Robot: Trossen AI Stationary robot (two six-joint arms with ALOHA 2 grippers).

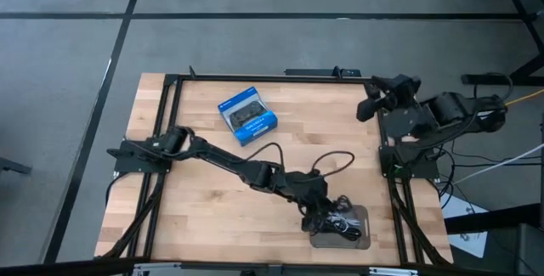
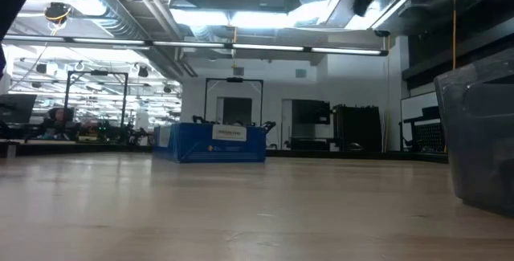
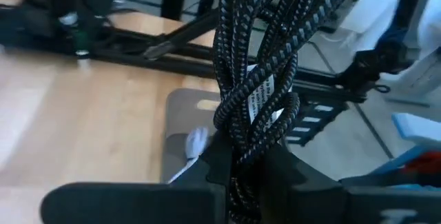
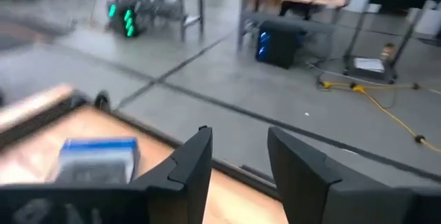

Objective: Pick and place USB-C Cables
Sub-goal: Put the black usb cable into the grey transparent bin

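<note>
My left gripper [image 1: 320,220] reaches across the table to a grey tray [image 1: 361,240] at the near right edge and is shut on a black braided USB-C cable bundle [image 3: 265,65] carrying a white label. The bundle hangs over the tray [image 3: 180,114], where a whitish cable [image 3: 196,141] lies. More dark cables [image 1: 347,222] rest in the tray. My right gripper [image 1: 368,109] waits open above the table's far right corner, away from the cables. My left gripper pinches the braided bundle between its two fingers, several strands together, at a point just short of the label [image 3: 242,156]. The fingers [image 3: 215,158] reach in at a low slant. The coil hangs past the fingertips above the tray; whether its lower end touches the tray cannot be seen.
A blue box [image 1: 248,116] lies on the far middle of the table and also shows as the blue box [image 2: 210,142] in the low view. A thin black cord [image 1: 293,151] loops beside the left arm. The tray's clear wall [image 2: 482,140] stands at the right.
</note>
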